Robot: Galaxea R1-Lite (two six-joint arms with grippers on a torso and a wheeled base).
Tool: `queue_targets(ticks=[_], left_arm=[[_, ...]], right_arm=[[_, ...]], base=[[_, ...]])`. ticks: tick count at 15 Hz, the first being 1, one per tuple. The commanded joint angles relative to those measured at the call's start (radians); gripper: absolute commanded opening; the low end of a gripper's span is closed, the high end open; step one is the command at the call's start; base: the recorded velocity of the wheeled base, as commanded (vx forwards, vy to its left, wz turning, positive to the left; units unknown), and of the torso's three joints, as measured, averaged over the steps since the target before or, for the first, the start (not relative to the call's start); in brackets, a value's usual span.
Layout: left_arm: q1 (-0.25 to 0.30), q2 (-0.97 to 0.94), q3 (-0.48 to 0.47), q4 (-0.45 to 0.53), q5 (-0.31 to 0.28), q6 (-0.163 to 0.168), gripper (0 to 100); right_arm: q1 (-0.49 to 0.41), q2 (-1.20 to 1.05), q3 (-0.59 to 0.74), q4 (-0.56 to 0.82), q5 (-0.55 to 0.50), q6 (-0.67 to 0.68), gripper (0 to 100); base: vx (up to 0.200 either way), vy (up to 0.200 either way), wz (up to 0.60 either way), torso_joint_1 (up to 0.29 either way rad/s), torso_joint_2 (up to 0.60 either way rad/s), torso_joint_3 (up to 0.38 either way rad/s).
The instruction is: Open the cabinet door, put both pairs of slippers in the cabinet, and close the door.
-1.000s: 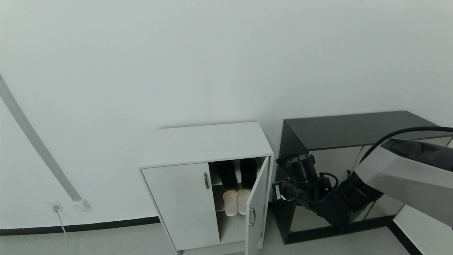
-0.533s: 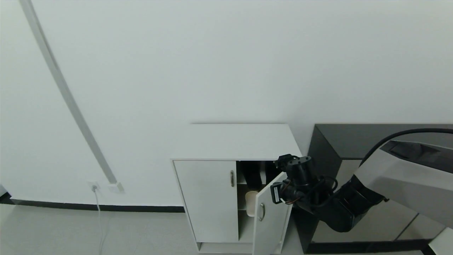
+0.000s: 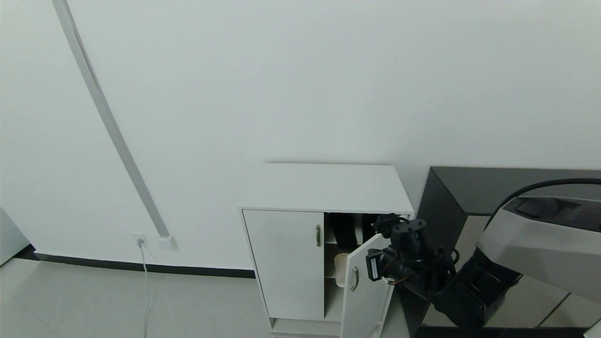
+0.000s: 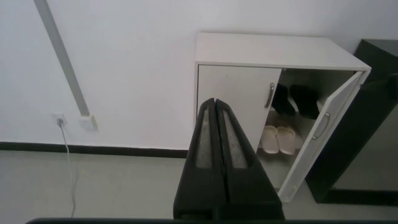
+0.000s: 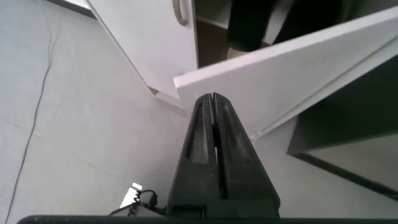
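— Two pairs; where do they lie?
— Both inside the cabinet [image 3: 328, 188]; the black slippers [image 4: 295, 99] on the upper shelf, the cream slippers [image 4: 278, 139] on the shelf below, each pair side by side.
— And the doors?
— The left door [image 3: 286, 263] is shut; the right door [image 3: 366, 286] stands partly open, its handle [image 3: 354, 279] on the outer face.
— The right gripper?
— The right gripper [image 5: 213, 99] is close by the outer face of that open door, near its top; fingers pressed together, grasping nothing; whether they touch the panel I cannot tell.
— The left?
— The left gripper [image 4: 216, 104] hangs well back from the cabinet, pointing toward it; fingers clenched together, empty; a dark sideboard [image 3: 469, 183] stands just beside the cabinet, on the open door's side.
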Motion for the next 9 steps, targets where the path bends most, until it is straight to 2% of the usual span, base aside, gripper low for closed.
queue_targets(ticks=[1,2,5,7,9], left_arm=[[-0.001,0.001,0.000,0.000,-0.002,0.000,0],[0.001,0.001,0.000,0.000,-0.002,0.000,0],[0.001,0.001,-0.002,0.002,-0.002,0.009,0],[0.001,0.001,0.000,0.000,-0.002,0.007,0],[0.001,0.001,0.000,0.000,-0.002,0.004,0]], right_arm=[[0.001,-0.052,0.113,-0.041,0.001,0.002,0],[0.001,-0.062,0.182,-0.104,0.001,0.000,0],[0.001,-0.059,0.310,-0.240,0.014,-0.001,0],[0.001,-0.049,0.331,-0.262,0.031,0.002,0],[-0.001,-0.011,0.342,-0.300,0.035,0.003,0]], base=[[0.000,0.000,0.00,0.000,0.00,0.000],[0.000,0.000,0.00,0.000,0.00,0.000],[0.200,0.000,0.00,0.004,0.00,0.006],[0.200,0.000,0.00,-0.007,0.00,0.005],[0.000,0.000,0.00,0.000,0.00,0.000]])
